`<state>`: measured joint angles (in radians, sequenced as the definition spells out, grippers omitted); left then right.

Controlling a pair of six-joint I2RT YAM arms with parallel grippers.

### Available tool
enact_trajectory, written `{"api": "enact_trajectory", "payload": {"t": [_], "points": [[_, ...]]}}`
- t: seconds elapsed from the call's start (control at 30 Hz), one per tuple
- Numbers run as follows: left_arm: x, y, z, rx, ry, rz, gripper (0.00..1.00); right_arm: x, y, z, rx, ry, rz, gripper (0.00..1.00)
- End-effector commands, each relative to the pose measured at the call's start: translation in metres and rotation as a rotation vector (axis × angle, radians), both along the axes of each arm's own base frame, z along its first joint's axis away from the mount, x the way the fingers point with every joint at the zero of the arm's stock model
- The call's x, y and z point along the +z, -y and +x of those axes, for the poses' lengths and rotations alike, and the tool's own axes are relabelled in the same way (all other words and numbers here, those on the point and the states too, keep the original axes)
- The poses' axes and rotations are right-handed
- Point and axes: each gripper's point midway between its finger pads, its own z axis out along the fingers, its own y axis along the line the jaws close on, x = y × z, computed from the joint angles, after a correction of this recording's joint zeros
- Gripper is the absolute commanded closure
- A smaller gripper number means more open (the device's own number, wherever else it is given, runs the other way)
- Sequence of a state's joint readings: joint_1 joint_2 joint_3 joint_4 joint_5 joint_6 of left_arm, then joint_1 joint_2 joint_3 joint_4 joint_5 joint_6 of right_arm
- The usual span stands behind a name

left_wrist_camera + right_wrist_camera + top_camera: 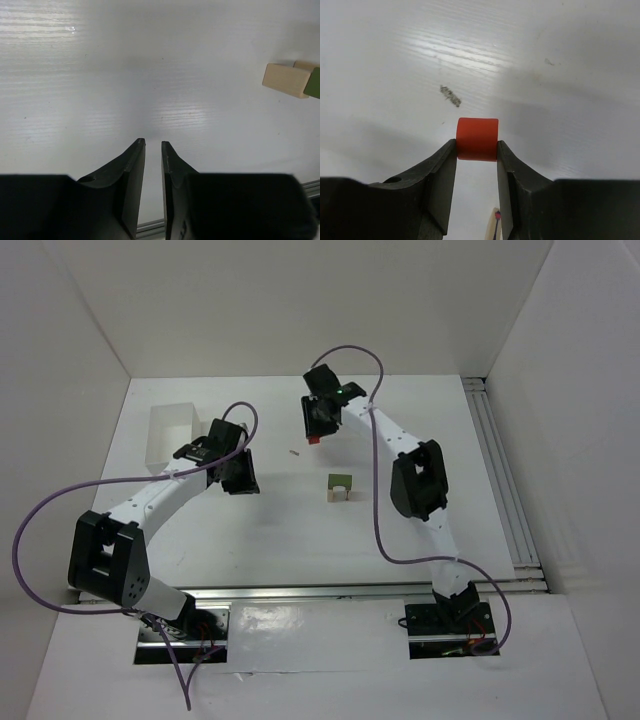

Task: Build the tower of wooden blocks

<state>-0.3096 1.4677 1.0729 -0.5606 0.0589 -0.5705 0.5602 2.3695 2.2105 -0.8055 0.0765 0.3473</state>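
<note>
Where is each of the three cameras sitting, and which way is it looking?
Top external: above and behind the arms, looking down on the table; both arms, bases nearest.
Left wrist: on the left arm, looking past the empty left gripper onto the table.
Right wrist: on the right arm, looking past the right gripper shut on the red block.
Shared: top and left wrist both show the tan and green blocks.

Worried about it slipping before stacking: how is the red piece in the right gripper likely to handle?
The red piece looks rounded like a short cylinder, so it may roll if laid on its side. The right gripper pinches only its near edge, so it could slip or twist. It appears rigid: no squashing shows.
</note>
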Motion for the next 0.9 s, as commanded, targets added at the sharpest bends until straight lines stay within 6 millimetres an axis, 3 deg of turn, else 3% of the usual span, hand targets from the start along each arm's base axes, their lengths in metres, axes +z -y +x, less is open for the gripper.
{"api": "enact_trajectory", "payload": {"t": [0.0, 0.03, 0.1, 0.13, 0.2, 0.23, 0.3, 0.33, 0.37, 0.43, 0.47, 0.53, 0.57, 0.6, 0.67, 0.7, 0.73, 0.8, 0.87], "points": [[0.008, 0.001, 0.001, -0.028, 0.043, -0.019, 0.68, 0.104, -0.014, -0.004, 0.234, 0.186, 0.136, 0.78], [0.008, 0.001, 0.001, -0.028, 0.043, -0.019, 0.68, 0.120, -0.009, -0.009, 0.256, 0.214, 0.128, 0.78], [0.009, 0.003, 0.000, -0.034, 0.040, -0.028, 0.68, 0.120, -0.002, -0.020, 0.264, 0.199, 0.111, 0.78], [0.009, 0.003, 0.000, -0.034, 0.040, -0.028, 0.68, 0.137, 0.002, -0.027, 0.264, 0.223, 0.121, 0.78], [0.009, 0.003, 0.000, -0.034, 0.040, -0.028, 0.68, 0.132, 0.010, -0.040, 0.273, 0.204, 0.104, 0.78], [0.009, 0.003, 0.000, -0.034, 0.040, -0.028, 0.68, 0.148, 0.019, -0.043, 0.263, 0.230, 0.113, 0.78], [0.012, 0.003, 0.000, -0.034, 0.049, -0.030, 0.68, 0.148, 0.031, -0.049, 0.257, 0.223, 0.101, 0.78], [0.012, 0.003, 0.000, -0.034, 0.049, -0.030, 0.68, 0.163, 0.035, -0.055, 0.257, 0.255, 0.114, 0.78], [0.008, 0.002, -0.002, -0.034, 0.041, -0.028, 0.68, 0.166, 0.043, -0.056, 0.243, 0.259, 0.114, 0.78], [0.011, 0.002, -0.002, -0.034, 0.049, -0.030, 0.68, 0.161, 0.058, -0.062, 0.218, 0.246, 0.094, 0.78], [0.012, 0.004, -0.003, -0.039, 0.047, -0.038, 0.68, 0.171, 0.071, -0.066, 0.194, 0.262, 0.089, 0.78], [0.013, 0.004, -0.001, -0.039, 0.056, -0.040, 0.68, 0.161, 0.088, -0.075, 0.171, 0.238, 0.077, 0.78], [0.013, 0.004, -0.001, -0.039, 0.056, -0.040, 0.68, 0.175, 0.093, -0.085, 0.170, 0.271, 0.089, 0.78], [0.013, 0.006, -0.002, -0.044, 0.054, -0.048, 0.68, 0.164, 0.099, -0.090, 0.158, 0.252, 0.097, 0.78], [0.013, 0.005, -0.002, -0.051, 0.056, -0.043, 0.68, 0.167, 0.106, -0.099, 0.158, 0.269, 0.117, 0.78], [0.013, 0.005, -0.002, -0.051, 0.056, -0.043, 0.68, 0.182, 0.114, -0.102, 0.138, 0.311, 0.136, 0.78], [0.010, 0.005, -0.002, -0.051, 0.047, -0.041, 0.68, 0.174, 0.115, -0.109, 0.144, 0.298, 0.139, 0.78], [0.010, 0.005, -0.002, -0.051, 0.047, -0.041, 0.68, 0.184, 0.131, -0.112, 0.101, 0.328, 0.145, 0.78], [0.010, 0.005, -0.002, -0.051, 0.047, -0.041, 0.68, 0.180, 0.140, -0.112, 0.078, 0.323, 0.139, 0.78]]}}
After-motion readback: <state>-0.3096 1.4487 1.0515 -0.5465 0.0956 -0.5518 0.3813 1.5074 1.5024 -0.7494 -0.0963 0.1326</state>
